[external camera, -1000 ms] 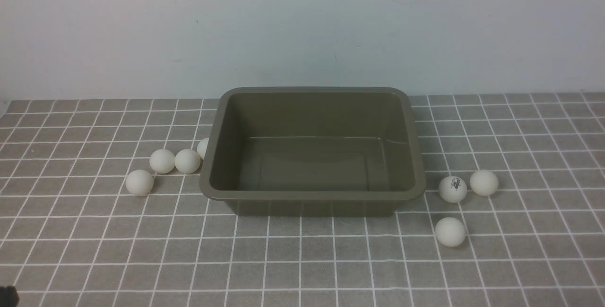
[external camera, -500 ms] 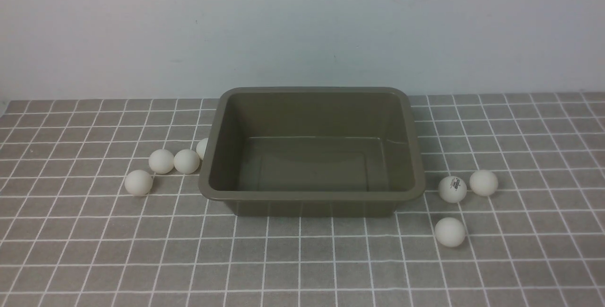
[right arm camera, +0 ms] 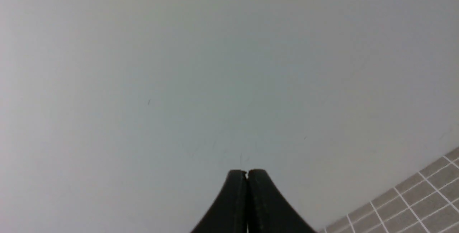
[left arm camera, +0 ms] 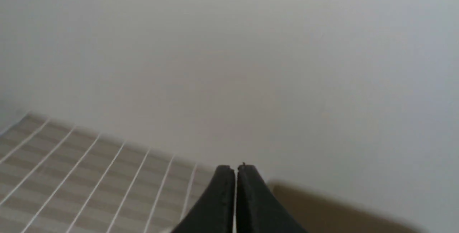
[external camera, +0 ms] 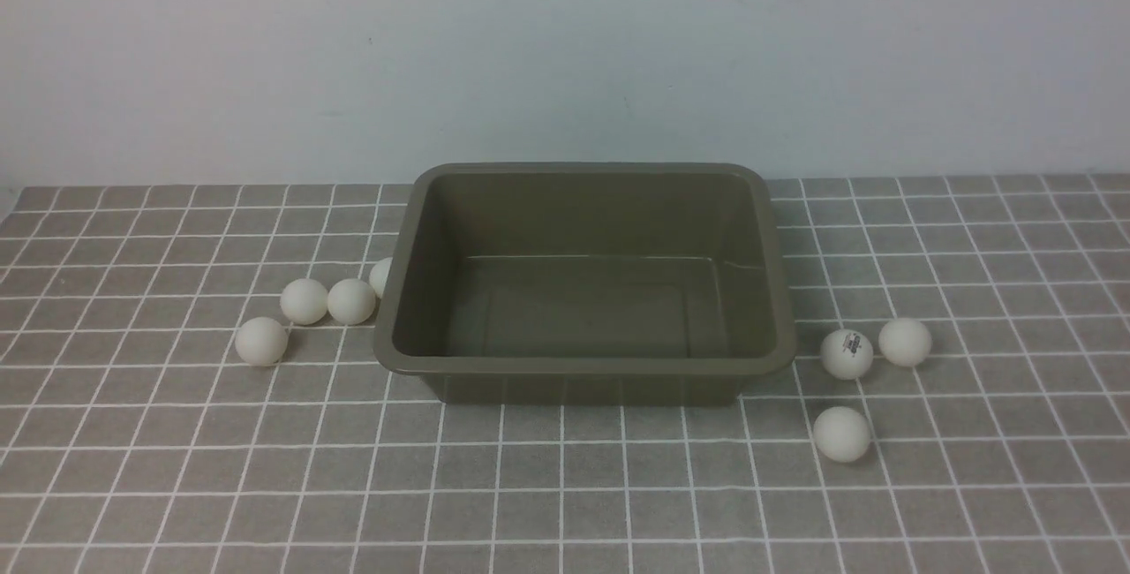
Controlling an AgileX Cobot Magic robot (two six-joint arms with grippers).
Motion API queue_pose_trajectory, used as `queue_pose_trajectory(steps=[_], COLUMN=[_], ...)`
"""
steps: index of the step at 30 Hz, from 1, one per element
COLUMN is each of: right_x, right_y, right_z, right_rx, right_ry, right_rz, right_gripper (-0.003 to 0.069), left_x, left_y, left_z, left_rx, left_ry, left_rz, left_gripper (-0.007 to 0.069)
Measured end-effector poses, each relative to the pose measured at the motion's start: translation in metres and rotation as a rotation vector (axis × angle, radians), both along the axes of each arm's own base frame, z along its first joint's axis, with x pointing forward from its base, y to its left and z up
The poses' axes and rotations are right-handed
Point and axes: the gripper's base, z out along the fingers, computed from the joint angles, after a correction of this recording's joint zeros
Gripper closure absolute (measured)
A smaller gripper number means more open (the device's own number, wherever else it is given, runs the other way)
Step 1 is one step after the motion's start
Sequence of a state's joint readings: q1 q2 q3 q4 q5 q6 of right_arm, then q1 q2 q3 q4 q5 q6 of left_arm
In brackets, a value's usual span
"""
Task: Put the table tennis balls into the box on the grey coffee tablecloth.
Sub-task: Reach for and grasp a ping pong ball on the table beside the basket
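The olive-brown box [external camera: 415, 309] stands empty in the middle of the grey coffee tablecloth [external camera: 565, 486]. Several white table tennis balls lie left of it: one [external camera: 260, 341] apart, two touching [external camera: 304, 301] [external camera: 351, 301], and one [external camera: 380, 276] half hidden behind the box's rim. Three more lie to its right: one with a dark logo [external camera: 847, 353], one beside it [external camera: 904, 342], one nearer the front [external camera: 840, 434]. Neither gripper shows in the front view. My left gripper [left arm camera: 236, 168] is shut and empty, with the blurred box [left arm camera: 322, 211] beyond it. My right gripper [right arm camera: 246, 172] is shut and empty, facing the wall.
A plain pale wall [external camera: 565, 53] rises right behind the cloth's far edge. The left wrist view shows a strip of the checked tablecloth [left arm camera: 71, 175], and the right wrist view shows a corner of the tablecloth [right arm camera: 412, 204].
A small dark part at the front view's lower left corner one second ago has left the picture. Box and balls have not moved.
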State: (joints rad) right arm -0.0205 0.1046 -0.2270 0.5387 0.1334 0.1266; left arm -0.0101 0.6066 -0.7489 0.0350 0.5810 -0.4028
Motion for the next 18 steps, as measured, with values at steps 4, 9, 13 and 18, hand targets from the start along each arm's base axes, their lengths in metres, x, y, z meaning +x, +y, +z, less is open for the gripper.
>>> queue_pose_trajectory(steps=[4, 9, 13, 18], right_x=[0.038, 0.120, 0.174, 0.220], right_y=[0.011, 0.009, 0.005, 0.006], right_z=[0.042, 0.059, 0.047, 0.028], right_rx=[-0.249, -0.495, -0.539, -0.541], right_ry=[0.359, 0.959, 1.187, 1.293], right_rz=[0.128, 0.317, 0.388, 0.452], right_gripper=[0.0673, 0.0673, 0.0673, 0.0673], left_x=[0.053, 0.111, 0.139, 0.176], left_y=[-0.004, -0.017, -0.021, -0.007], left_z=[-0.009, -0.054, -0.075, -0.091], left_rx=[0.112, 0.103, 0.062, -0.016], left_ry=[0.513, 0.798, 0.819, 0.847], left_rz=[-0.112, -0.333, -0.406, -0.416], left_gripper=[0.0629, 0.0628, 0.0627, 0.0625])
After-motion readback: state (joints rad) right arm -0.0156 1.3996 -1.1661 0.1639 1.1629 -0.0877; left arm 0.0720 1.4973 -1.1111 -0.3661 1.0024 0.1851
